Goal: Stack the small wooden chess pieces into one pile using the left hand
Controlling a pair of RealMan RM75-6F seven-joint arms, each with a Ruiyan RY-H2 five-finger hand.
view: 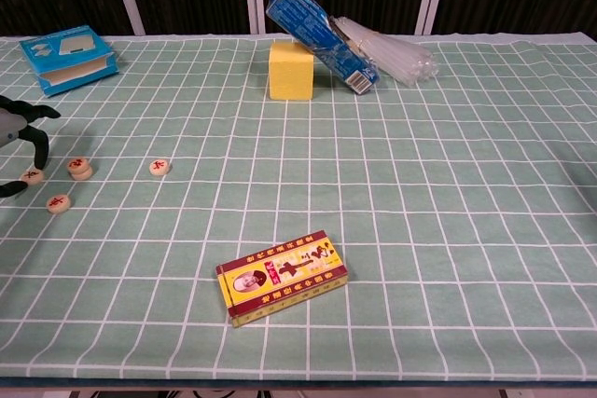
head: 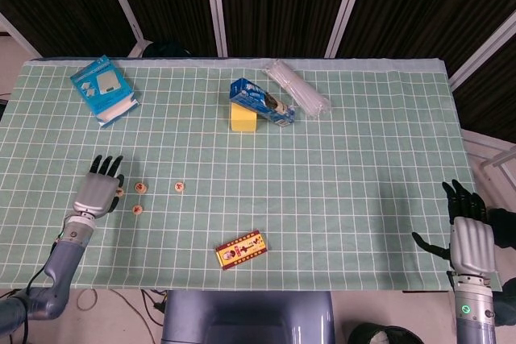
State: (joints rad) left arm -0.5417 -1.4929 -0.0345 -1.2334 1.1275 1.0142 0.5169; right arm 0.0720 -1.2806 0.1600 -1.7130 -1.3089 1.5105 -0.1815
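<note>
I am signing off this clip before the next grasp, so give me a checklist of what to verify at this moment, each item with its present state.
1. Left hand is at the small round wooden chess pieces: ok, a fingertip is on or just over the leftmost piece.
2. Left hand has that piece secured: not yet; the hand is still open.
3. A pile is started: ok, the double-height piece looks like two stacked.
4. Loose pieces remain: ok, one near the front, one further right.
5. Red and yellow card box is clear of the pieces: ok.
6. Right hand is out of the way: ok, open at the table's near right edge.
</note>
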